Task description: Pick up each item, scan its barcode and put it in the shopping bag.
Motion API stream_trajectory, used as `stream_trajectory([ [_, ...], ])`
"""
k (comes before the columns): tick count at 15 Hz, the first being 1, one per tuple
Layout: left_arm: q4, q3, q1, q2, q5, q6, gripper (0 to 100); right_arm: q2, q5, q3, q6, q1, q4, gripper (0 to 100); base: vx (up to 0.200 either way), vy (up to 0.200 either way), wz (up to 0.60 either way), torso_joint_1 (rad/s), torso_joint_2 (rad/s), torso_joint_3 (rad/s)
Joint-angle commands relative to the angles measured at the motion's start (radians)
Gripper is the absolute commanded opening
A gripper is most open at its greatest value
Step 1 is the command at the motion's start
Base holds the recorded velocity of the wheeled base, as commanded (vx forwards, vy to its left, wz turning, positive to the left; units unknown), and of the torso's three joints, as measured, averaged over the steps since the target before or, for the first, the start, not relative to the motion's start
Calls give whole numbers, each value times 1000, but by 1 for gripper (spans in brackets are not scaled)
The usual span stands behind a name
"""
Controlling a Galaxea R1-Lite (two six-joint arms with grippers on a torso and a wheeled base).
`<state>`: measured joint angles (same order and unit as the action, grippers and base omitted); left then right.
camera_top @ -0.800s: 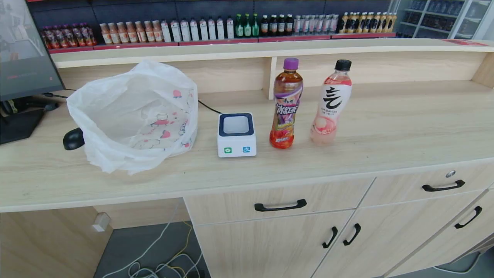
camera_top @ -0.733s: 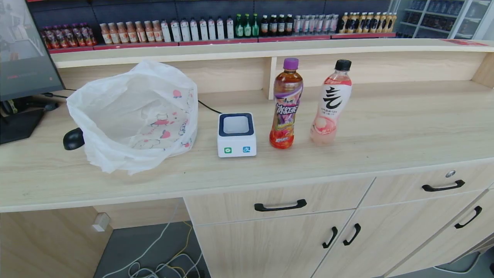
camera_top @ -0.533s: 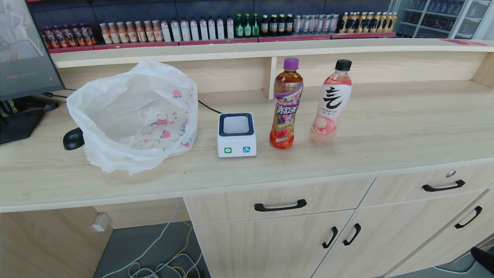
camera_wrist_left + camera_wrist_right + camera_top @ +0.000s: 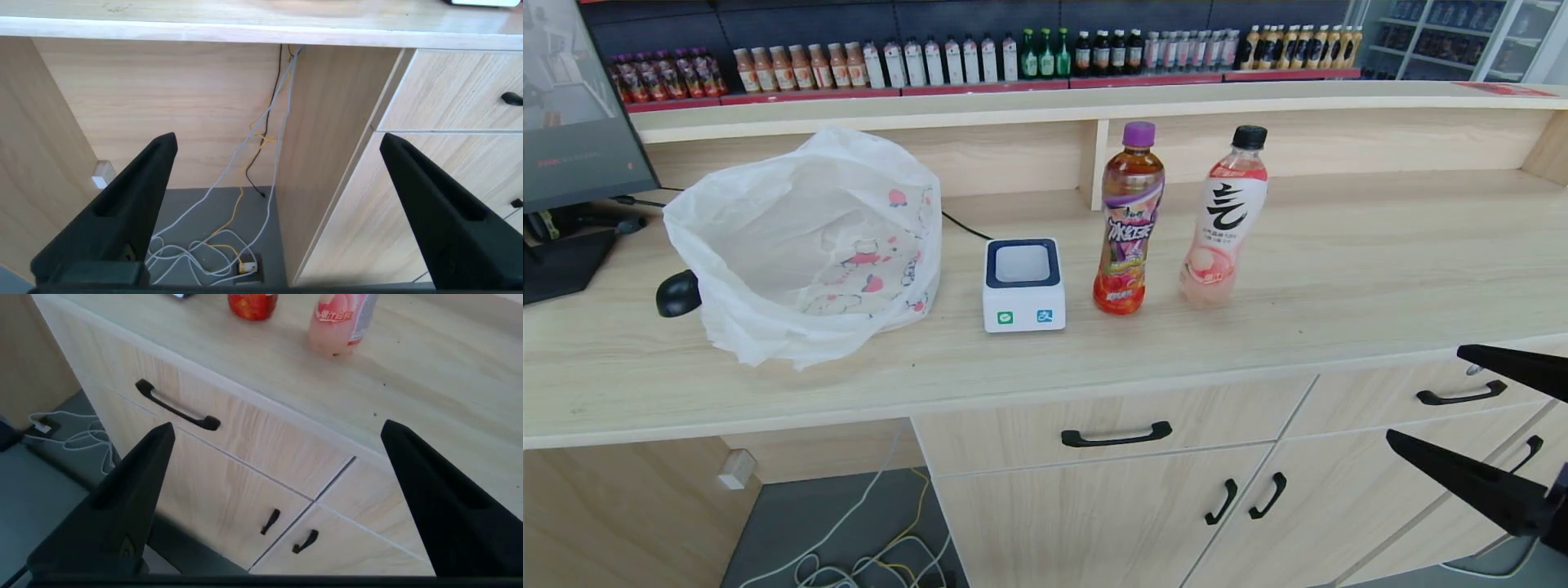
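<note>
The purple-capped bottle (image 4: 1128, 220) and black-capped bottle (image 4: 1225, 216), right of the barcode scanner (image 4: 1023, 286), looked full, heavy and slick, best taken mid-body by the spread right gripper (image 4: 1421, 392).

the right gripper (image 4: 1425, 392) and left gripper (image 4: 278, 139) both have jaws spread wide.

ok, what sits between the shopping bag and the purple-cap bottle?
The white scanner box, standing on the counter apart from both the shopping bag and the purple-cap bottle; the head view shows it.
</note>
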<state>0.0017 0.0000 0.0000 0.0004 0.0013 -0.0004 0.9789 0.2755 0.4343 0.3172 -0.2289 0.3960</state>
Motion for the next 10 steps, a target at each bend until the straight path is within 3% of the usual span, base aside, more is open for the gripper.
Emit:
stream_trajectory([
  [1,0,0,-2,0,0,0,100,170,-1,46,-1,-10,57,100,0,0,0,0,0,0],
  [6,0,0,0,0,0,-1,100,394,-9,146,-3,-52,210,100,0,0,0,0,0,0],
  [8,0,0,0,0,0,-1,100,434,-52,153,-18,-92,244,100,0,0,0,0,0,0],
  [10,0,0,0,0,0,0,100,488,-168,159,-118,-187,300,100,0,0,0,0,0,0],
])
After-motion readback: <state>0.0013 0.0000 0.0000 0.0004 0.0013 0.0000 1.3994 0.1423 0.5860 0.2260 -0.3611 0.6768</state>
